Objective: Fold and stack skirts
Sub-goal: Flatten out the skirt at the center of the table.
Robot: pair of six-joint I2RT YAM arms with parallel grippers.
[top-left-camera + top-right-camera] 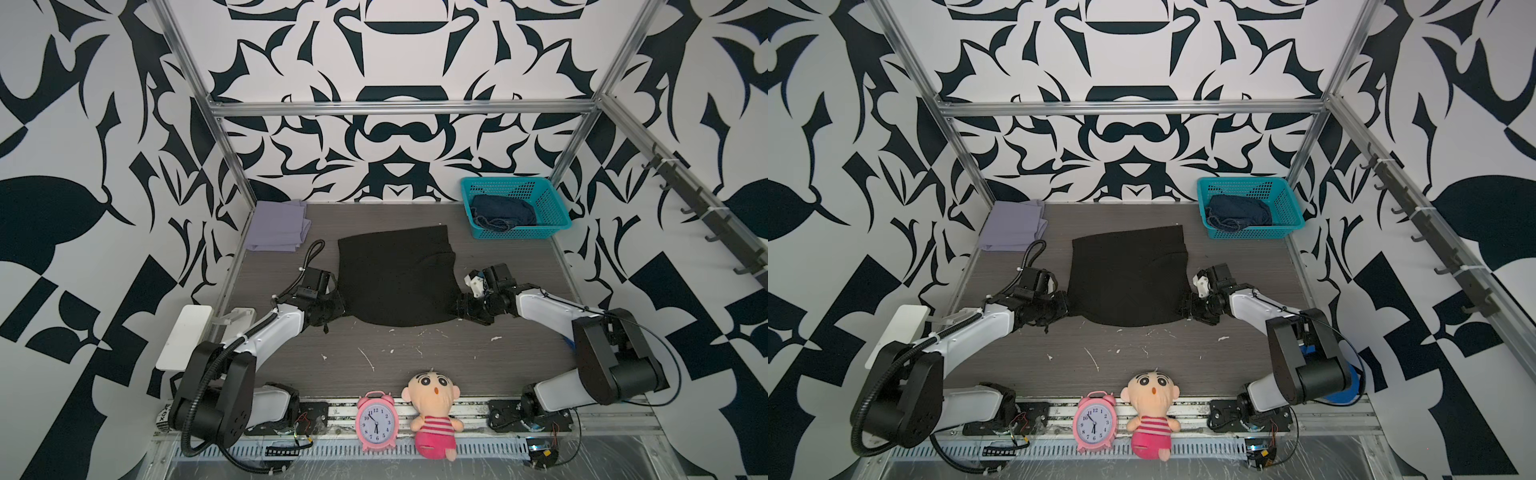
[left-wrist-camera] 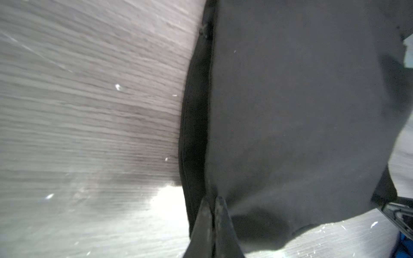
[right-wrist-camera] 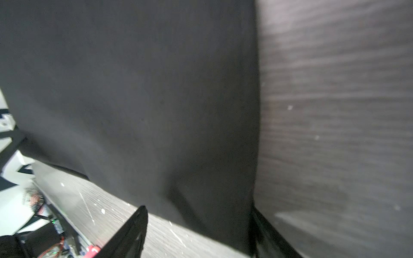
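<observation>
Pink alarm clock (image 1: 376, 420) and plush doll (image 1: 434, 409) rest at the lower centre of both top views, on the near rail of the grey wood-grain table (image 1: 415, 365). Above them, at frame centre, the black skirt (image 1: 395, 282) lies spread on the table. The left gripper (image 2: 211, 201) sits at the skirt's lower left corner with both fingers pressed together, pinching the cloth edge. The right gripper (image 3: 199, 208) sits at the lower right corner; its 2 fingers stand apart with the cloth corner between them. Further up, the folded lavender skirt (image 1: 276, 226) lies at the table's upper left corner. The denim skirt (image 1: 500, 212) lies bunched inside the teal basket (image 1: 513, 235) at upper right.
</observation>
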